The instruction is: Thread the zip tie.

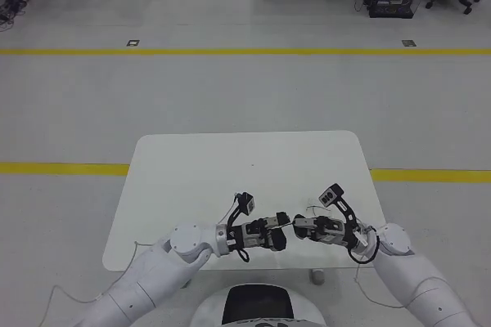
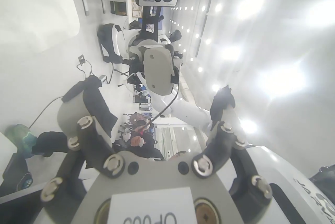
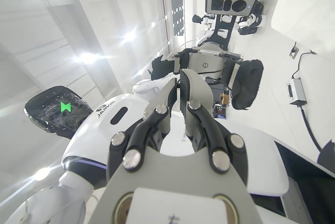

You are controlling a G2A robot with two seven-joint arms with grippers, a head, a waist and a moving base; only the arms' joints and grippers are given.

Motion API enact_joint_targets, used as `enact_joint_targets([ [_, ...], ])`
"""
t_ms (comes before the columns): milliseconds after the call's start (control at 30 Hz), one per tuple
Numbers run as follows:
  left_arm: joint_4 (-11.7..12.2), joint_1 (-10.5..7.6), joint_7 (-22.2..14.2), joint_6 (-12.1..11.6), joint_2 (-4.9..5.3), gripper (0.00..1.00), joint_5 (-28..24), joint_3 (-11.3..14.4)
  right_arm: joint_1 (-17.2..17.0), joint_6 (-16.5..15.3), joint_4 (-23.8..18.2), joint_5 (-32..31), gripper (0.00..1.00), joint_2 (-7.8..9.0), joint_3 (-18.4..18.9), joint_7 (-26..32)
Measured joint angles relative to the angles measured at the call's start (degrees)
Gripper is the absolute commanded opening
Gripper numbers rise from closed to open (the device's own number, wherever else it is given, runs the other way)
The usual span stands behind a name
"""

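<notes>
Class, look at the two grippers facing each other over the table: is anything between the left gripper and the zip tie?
Nothing visible does. The open left gripper faces the shut right gripper across a small gap above the table. A thin dark strand, likely the zip tie, spans it.

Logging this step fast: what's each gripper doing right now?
Left gripper: open, empty.
Right gripper: closed; cannot tell if it holds anything.
</notes>
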Motion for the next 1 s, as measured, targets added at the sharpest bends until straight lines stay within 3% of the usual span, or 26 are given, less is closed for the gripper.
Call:
enact_joint_targets([
  [467,1.64,-0.58,-3.23,-0.61,-0.59,1.0,-4.13,0.67,-1.72,0.0,-1.84,1.07,0.0,-0.94,2.1,1.15],
  [1000,2.8,-1.07,-4.38,-1.01,-1.04,1.0,-5.14,1.15,-1.42,0.0,-0.61,1.2,0.0,-2.42,2.59,1.47],
])
